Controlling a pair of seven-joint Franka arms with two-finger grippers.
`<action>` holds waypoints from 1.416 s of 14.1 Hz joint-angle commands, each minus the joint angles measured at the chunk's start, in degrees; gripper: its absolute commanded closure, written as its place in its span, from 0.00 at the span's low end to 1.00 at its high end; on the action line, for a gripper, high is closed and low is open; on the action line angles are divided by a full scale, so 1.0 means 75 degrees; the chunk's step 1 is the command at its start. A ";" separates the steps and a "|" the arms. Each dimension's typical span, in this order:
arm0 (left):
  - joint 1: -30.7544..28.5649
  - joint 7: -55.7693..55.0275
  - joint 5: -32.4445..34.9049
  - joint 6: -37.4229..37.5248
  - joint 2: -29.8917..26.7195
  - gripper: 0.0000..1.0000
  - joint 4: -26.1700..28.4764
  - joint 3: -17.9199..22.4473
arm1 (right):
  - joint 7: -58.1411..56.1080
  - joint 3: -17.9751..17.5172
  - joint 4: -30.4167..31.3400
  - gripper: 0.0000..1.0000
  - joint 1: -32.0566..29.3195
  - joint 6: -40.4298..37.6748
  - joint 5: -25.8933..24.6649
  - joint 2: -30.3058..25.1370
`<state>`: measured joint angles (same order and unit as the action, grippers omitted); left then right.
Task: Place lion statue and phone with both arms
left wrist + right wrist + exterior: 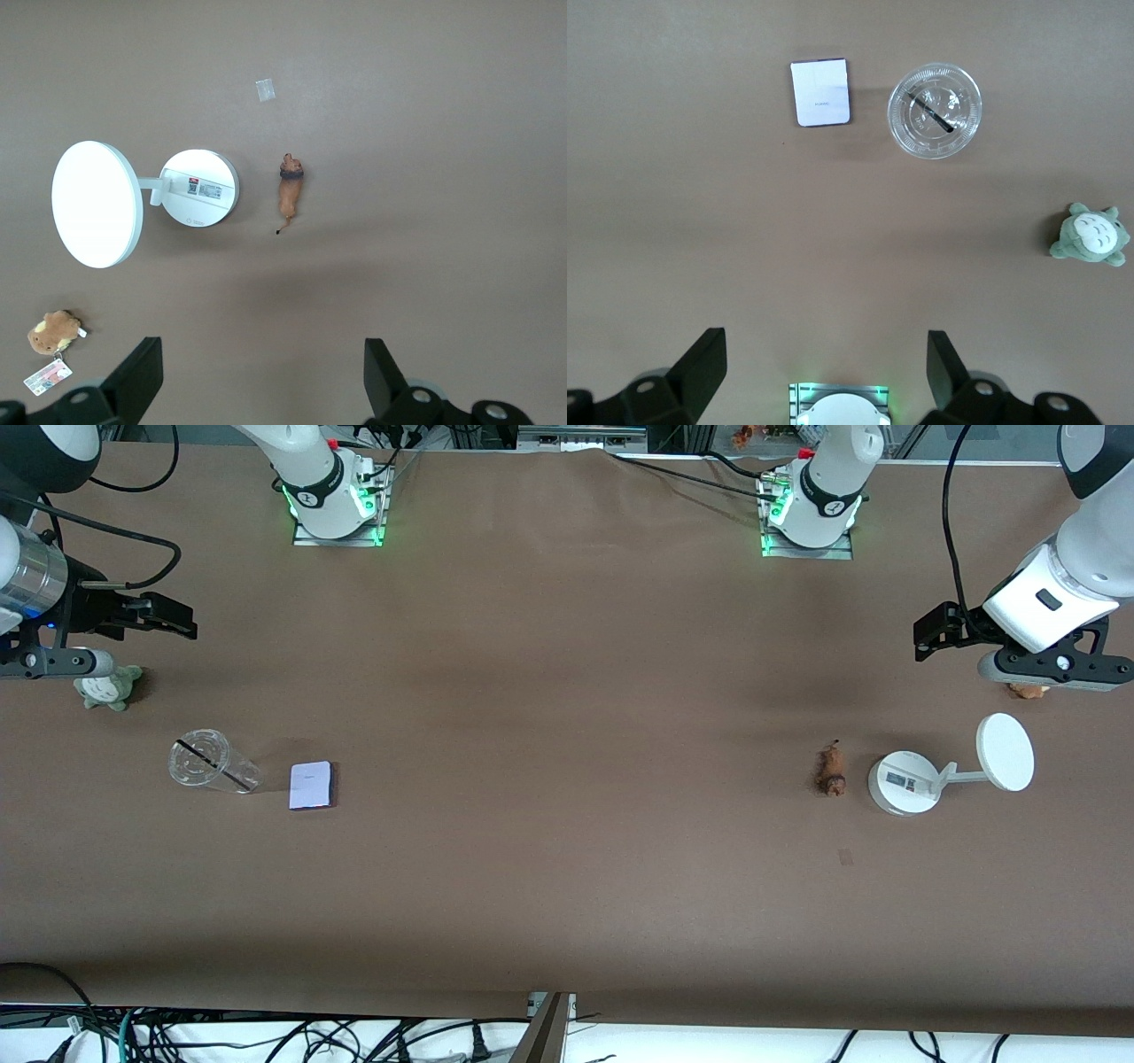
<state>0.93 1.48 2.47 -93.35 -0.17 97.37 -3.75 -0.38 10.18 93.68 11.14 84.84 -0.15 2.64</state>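
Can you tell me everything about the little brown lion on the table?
The lion statue is a tiny, long, reddish-brown figurine with a thin dark tail tip and a darker band near its head. It looks hard and a bit glossy. It lies flat on the brown table, toward the left arm's end, beside the round base of the white stand but apart from it. Nothing touches it except the table; no gripper is on it.

I read no text: stand (199,187) label, phone (820,92) face print and plush toy (55,331) tag (47,377) seem illegible.
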 commanded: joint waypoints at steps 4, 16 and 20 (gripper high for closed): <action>0.0040 -0.0092 0.0023 0.0212 -0.0036 0.00 -0.0081 -0.0004 | -0.0102 -0.0137 0.0142 0.00 -0.0161 0.0079 -0.0004 -0.0165; 0.0087 -0.0092 0.0034 0.0271 0.0410 0.00 -0.0655 -0.0004 | -0.0102 -0.1029 0.0142 0.00 -0.1052 0.0067 -0.0004 -0.0153; 0.0087 -0.0081 0.0034 0.0317 0.0410 0.00 -0.0655 -0.0004 | -0.0113 -0.0970 0.0142 0.00 -0.1064 0.0067 -0.0004 -0.0142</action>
<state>1.12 1.48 2.47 -92.50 2.09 94.40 -3.87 -0.41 3.56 93.68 4.42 84.96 -0.16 2.63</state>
